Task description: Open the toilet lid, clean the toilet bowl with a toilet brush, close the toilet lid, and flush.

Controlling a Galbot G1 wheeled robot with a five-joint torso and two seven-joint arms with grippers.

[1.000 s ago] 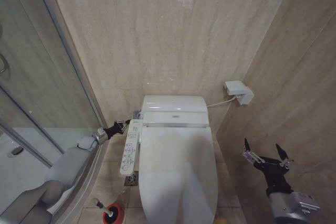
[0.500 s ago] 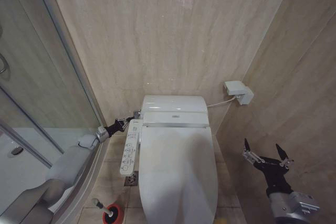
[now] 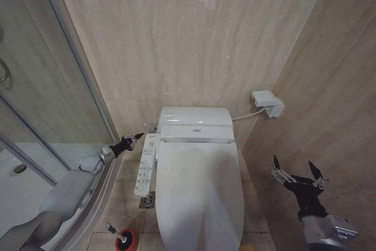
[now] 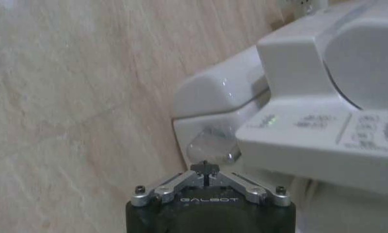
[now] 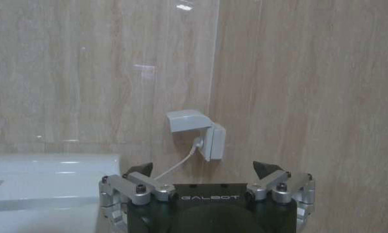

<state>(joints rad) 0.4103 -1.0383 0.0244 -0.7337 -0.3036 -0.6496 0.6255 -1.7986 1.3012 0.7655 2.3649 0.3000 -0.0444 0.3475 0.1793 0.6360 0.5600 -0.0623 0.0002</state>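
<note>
The toilet lid [image 3: 200, 195] lies flat and closed, so the toilet bowl is hidden beneath it. My left gripper [image 3: 137, 137] is shut with nothing in it. It sits just off the rear left corner of the toilet, at the far end of the white buttoned side panel [image 3: 145, 168]. In the left wrist view the closed tips of the left gripper [image 4: 205, 169] point at a shiny round fitting [image 4: 210, 148] below the panel [image 4: 323, 141]. The toilet brush [image 3: 111, 228] stands in its red cup [image 3: 126, 240] on the floor at front left. My right gripper [image 3: 294, 164] hangs open to the toilet's right.
A glass shower enclosure [image 3: 35, 86] and its white tray [image 3: 23, 174] stand close along the left arm. A floor drain [image 3: 147, 201] lies beside the toilet. A white wall socket [image 3: 267, 103] [image 5: 197, 133] with a cable is mounted in the right corner, in front of the open right gripper [image 5: 203, 170].
The left gripper first nudged toward the toilet's rear corner, then drew back slightly to the left, its elbow dropping. The right arm and the lid have not moved.
</note>
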